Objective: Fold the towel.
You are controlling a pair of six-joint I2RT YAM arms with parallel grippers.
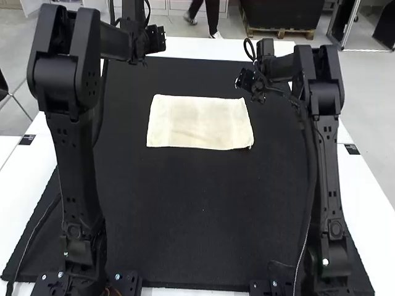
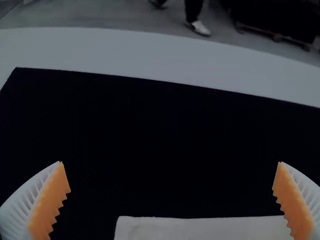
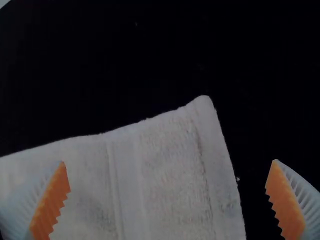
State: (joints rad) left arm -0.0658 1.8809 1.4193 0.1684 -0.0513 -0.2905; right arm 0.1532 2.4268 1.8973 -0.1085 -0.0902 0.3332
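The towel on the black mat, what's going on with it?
The robot's job is to fold the towel, but nothing is gripping it right now. It lies flat as a neat rectangle on the black mat, and I can't tell whether it has a fold in it. The left claw is open, past the towel's far left corner. The right claw is open too, near the far right corner.
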